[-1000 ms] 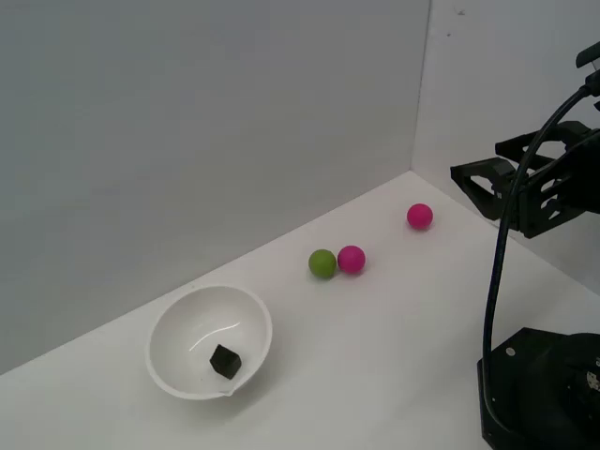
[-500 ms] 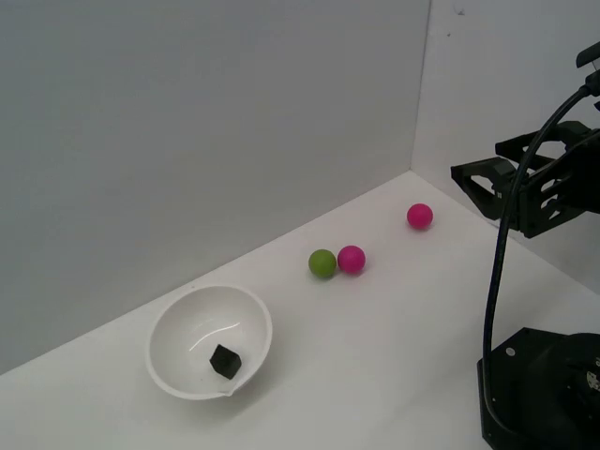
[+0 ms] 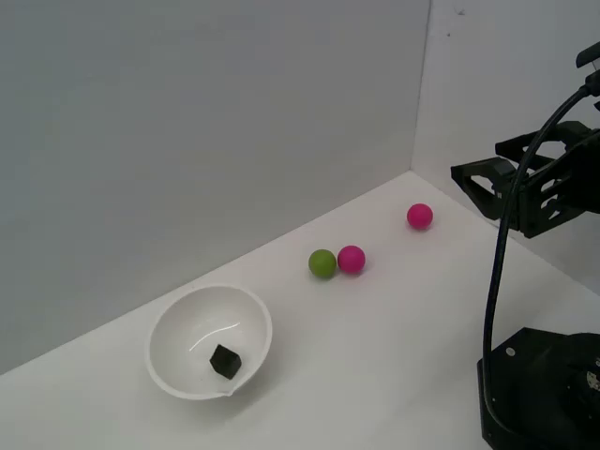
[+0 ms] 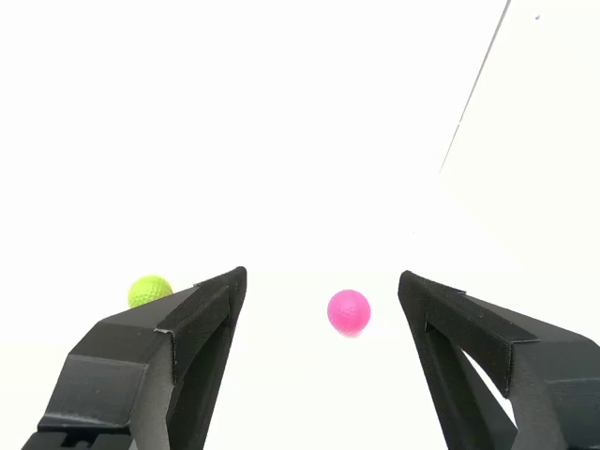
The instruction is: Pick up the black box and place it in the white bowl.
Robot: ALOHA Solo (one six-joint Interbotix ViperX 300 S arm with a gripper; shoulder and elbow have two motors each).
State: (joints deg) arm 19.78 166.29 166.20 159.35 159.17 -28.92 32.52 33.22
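The box [image 3: 225,361] lies inside the bowl [image 3: 166,323] at lower left. Green ball [image 3: 322,263] touches a pink ball [image 3: 352,259]; another pink ball [image 3: 420,217] sits apart. The gripper [image 4: 322,281] hangs wide open, empty.

The exterior view was evenly lit and sharp, with soft, faint shadows on the table [image 3: 375,356] and a thin glare streak inside the bowl [image 3: 169,323]. The wrist view was badly overexposed: table and walls washed to white, only the balls keeping colour.
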